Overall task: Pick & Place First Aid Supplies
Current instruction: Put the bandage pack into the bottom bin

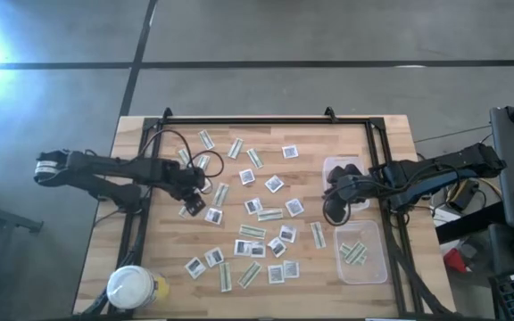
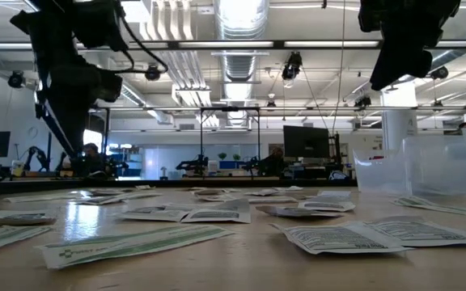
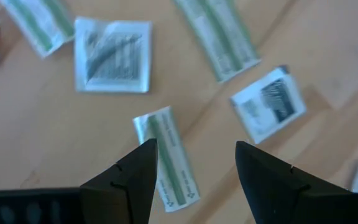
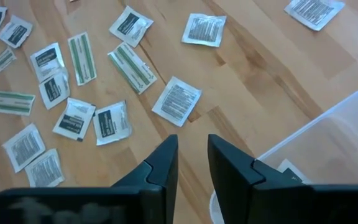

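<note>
Many first aid packets (image 1: 259, 223) lie flat and scattered over the wooden table: square white ones with dark print and narrow green-and-white strips. My left gripper (image 1: 193, 198) hovers open over the packets' left part. In its wrist view, one strip (image 3: 166, 155) lies on the table below and between the fingers of my left gripper (image 3: 196, 149), untouched. My right gripper (image 1: 333, 198) hangs beside the clear tubs, to their left. It is seen open by a narrow gap in its own wrist view (image 4: 192, 144), with nothing between the fingers. A square packet (image 4: 176, 101) lies ahead of it.
Two clear tubs stand at the table's right: the far one (image 1: 339, 165) near my right gripper and the near one (image 1: 384, 254) holding a few green strips (image 1: 355, 252). A white-lidded jar (image 1: 130, 287) stands at the near left corner. A black frame (image 1: 239, 120) borders the table.
</note>
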Tool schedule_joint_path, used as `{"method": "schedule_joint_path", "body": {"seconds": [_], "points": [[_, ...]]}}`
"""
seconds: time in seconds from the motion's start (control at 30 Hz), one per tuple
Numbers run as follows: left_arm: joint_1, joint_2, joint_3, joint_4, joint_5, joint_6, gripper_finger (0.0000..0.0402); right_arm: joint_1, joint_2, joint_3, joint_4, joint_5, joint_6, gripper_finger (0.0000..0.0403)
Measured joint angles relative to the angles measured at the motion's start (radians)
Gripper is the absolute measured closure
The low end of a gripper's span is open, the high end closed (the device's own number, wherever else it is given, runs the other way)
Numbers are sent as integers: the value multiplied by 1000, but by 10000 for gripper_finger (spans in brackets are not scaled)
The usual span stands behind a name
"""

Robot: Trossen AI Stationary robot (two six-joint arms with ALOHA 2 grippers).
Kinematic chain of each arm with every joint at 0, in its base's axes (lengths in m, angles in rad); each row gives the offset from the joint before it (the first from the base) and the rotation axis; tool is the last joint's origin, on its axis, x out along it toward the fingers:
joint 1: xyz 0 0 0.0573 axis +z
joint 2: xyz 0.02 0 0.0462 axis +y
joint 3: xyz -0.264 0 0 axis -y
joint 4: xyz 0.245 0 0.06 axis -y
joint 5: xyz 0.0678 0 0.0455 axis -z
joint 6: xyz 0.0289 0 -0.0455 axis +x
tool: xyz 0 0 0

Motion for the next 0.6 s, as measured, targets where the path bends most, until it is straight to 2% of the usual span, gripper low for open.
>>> {"method": "schedule_joint_path", "body": {"seconds": [0.3,0.6], "points": [[28,10,-91,41,-27,-117,193,0,0,0,4,3,0,335],[29,10,-176,141,-25,-167,195,0,0,0,7,3,0,325]]}}
